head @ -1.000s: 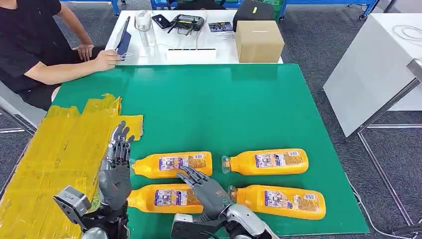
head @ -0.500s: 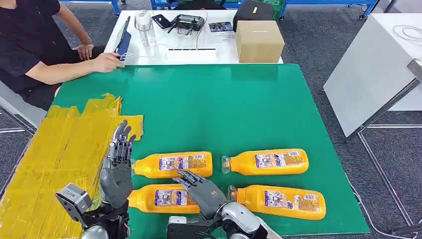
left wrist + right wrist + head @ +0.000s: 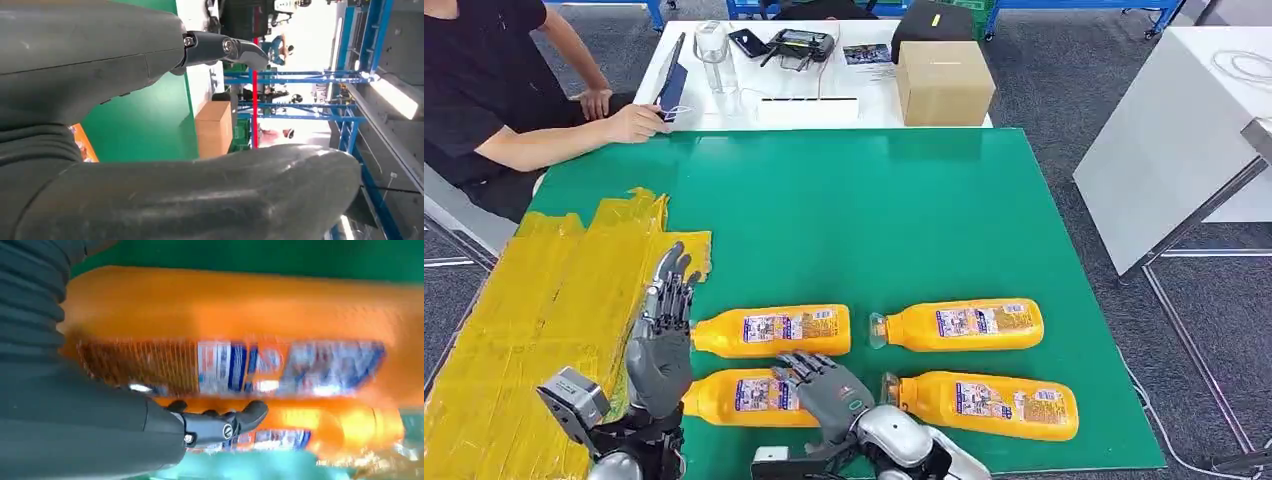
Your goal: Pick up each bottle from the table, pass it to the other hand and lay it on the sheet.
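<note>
Four orange bottles lie on their sides on the green mat: far left, far right, near left and near right. My right hand lies over the near-left bottle's base end, fingers spread across its top; the bottle rests on the mat. The right wrist view has that bottle blurred and close under a dark finger. My left hand stands upright and empty with fingers apart, beside the bottle caps at the edge of the yellow sheet.
A person in black sits at the far left, one hand at the mat's edge, beside a white table carrying a cardboard box and small devices. Another white table stands to the right. The mat's far half is bare.
My right hand has sunk lower onto the near-left bottle. The left hand and the bottles have barely moved.
</note>
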{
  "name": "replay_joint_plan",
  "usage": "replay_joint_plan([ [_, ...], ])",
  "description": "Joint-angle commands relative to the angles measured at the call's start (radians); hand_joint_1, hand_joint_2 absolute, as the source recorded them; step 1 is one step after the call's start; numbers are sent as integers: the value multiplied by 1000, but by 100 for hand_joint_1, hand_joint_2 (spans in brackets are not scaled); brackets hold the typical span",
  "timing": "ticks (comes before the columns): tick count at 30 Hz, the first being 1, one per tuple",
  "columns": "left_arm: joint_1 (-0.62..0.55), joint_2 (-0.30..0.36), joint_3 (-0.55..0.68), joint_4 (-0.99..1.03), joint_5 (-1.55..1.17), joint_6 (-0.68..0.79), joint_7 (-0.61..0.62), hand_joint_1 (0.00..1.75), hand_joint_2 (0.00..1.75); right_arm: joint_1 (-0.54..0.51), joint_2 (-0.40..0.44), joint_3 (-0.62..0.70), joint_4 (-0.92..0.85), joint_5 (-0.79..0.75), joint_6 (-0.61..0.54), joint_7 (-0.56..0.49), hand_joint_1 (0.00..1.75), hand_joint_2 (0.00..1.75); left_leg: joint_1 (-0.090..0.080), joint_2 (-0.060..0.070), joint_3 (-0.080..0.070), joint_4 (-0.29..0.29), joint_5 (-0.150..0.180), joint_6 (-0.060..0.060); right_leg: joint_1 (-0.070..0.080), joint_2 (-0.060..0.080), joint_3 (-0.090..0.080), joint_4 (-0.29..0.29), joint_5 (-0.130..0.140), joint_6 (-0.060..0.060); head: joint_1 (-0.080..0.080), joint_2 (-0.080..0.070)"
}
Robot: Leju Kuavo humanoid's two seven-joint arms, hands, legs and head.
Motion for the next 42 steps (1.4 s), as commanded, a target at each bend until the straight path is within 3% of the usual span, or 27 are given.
replay_joint_plan([
  [1, -60, -17, 15, 98, 26, -20, 6, 0, 0, -114, 6, 158, 300, -57, 128, -45, 175, 175, 0, 0, 4, -2, 1, 0, 0, 0, 3, -2, 1, 0, 0, 0],
  [5, -58, -13, 0, 92, 46, -20, 4, 0, 0, -104, 27, 222, 429, -58, 73, -72, 175, 175, 0, -2, 10, -5, 1, 0, 0, -1, 8, -5, 1, -1, 0, 0],
  [13, -65, -15, 2, 85, 92, -18, -5, 0, 0, -145, 31, 257, 478, -101, 113, -73, 175, 175, 1, 8, 23, -4, -4, -6, 1, 10, 6, -4, 0, -3, 0, 0],
  [14, -66, -16, 1, 85, 100, -17, -6, 0, 0, -149, 32, 261, 488, -109, 122, -68, 162, 175, 2, 9, 26, -4, -5, -6, 2, 11, 9, -4, 0, -3, 0, 0],
  [18, -66, -16, 1, 85, 100, -17, -6, 0, 0, -149, 31, 261, 488, -109, 121, -68, 162, 175, 3, 13, 31, -3, -6, -6, 3, 14, 13, -3, -1, -4, 0, 0],
  [19, -67, -17, 2, 87, 105, -14, -7, 0, 0, -153, 32, 269, 496, -108, 127, -68, 133, 175, 3, 11, 28, -4, -4, -6, 3, 12, 10, -4, 1, -4, 0, 0],
  [20, -67, -25, 8, 86, 117, -5, -8, 0, 0, -156, 31, 273, 504, -115, 136, -67, 89, 175, 4, 13, 31, -3, -5, -6, 4, 14, 13, -3, 0, -5, 0, 0],
  [21, -65, -33, 15, 81, 132, 10, -10, 0, 0, -160, 32, 280, 515, -116, 129, -64, 0, 175, 4, 11, 27, -4, -3, -6, 4, 12, 10, -4, 1, -5, 0, 0],
  [23, -50, -53, 34, 53, 148, 59, -19, 0, 0, -156, 40, 283, 534, -109, 108, -48, 0, 175, 4, 14, 32, -2, -6, -7, 4, 15, 13, -1, -1, -7, 0, 0],
  [26, -50, -65, 37, -5, 156, 139, 5, 0, 0, -156, 51, 295, 510, -110, 134, -8, 0, 175, 5, 12, 26, -2, -4, -8, 4, 13, 7, -2, 2, -8, 0, 0],
  [28, -43, -65, 42, -10, 179, 151, 7, 0, 0, -158, 44, 297, 511, -109, 128, -11, 0, 175, 5, 16, 35, 3, -11, -8, 5, 16, 17, 3, -4, -9, 0, 0],
  [29, -53, -63, 41, -11, 205, 142, 1, 0, 0, -163, 54, 306, 514, -105, 131, -18, 0, 175, 5, 15, 27, 2, -10, -9, 5, 15, 9, 3, -4, -12, 0, 0],
  [31, -62, -64, 38, -14, 207, 144, 3, 0, 0, -165, 64, 309, 508, -105, 138, -16, 0, 175, 5, 17, 37, 4, -14, -9, 5, 18, 18, 5, -8, -13, 0, 0],
  [32, -64, -65, 37, -15, 208, 145, 5, 0, 0, -166, 68, 310, 507, -105, 142, -13, 0, 175, 5, 15, 29, 4, -11, -9, 4, 15, 12, 5, -5, -12, 0, 0],
  [34, -56, -63, 39, -9, 195, 161, 16, 0, 0, -162, 56, 301, 503, -115, 145, 1, 0, 175, 6, 15, 38, 0, -11, -8, 5, 16, 19, 1, -4, -11, 0, 0],
  [35, -56, -56, 35, 0, 221, 143, 1, 0, 0, -171, 44, 315, 507, -110, 144, -23, 0, 175, 5, 12, 32, -2, -7, -7, 5, 13, 13, -1, -2, -10, 0, 0],
  [37, -63, -56, 34, 7, 231, 144, -1, 0, 0, -175, 47, 313, 515, -126, 152, -36, 0, 175, 5, 15, 43, -1, -11, -8, 5, 15, 25, 0, -6, -10, 0, 0],
  [38, -44, -64, 46, 16, 220, 178, 2, 0, 0, -174, 25, 301, 525, -142, 149, -33, 44, 175, 5, 12, 40, -2, -9, -7, 4, 12, 22, -2, -4, -10, -1, 0],
  [39, -42, -62, 47, 18, 220, 180, 0, 0, 0, -174, 19, 300, 529, -144, 145, -40, 44, 175, 5, 13, 41, -2, -10, -8, 5, 13, 23, -2, -5, -10, 0, 0],
  [40, -35, -69, 56, 22, 219, 196, -12, 0, 0, -173, 15, 297, 539, -151, 136, -51, 175, 175, 5, 14, 45, -2, -13, -9, 5, 14, 26, -1, -6, -10, 0, 0],
  [41, -36, -88, 70, 8, 205, 260, -23, 0, 0, -170, 28, 296, 539, -159, 128, -51, 175, 175, 4, 8, 33, -5, -7, -8, 4, 8, 16, -5, -2, -10, 0, 0],
  [42, -39, -98, 79, -11, 202, 301, -33, 0, 0, -169, 37, 299, 529, -160, 124, -40, 175, 175, 6, 13, 41, -2, -11, -9, 5, 14, 22, -2, -5, -11, -1, 0],
])
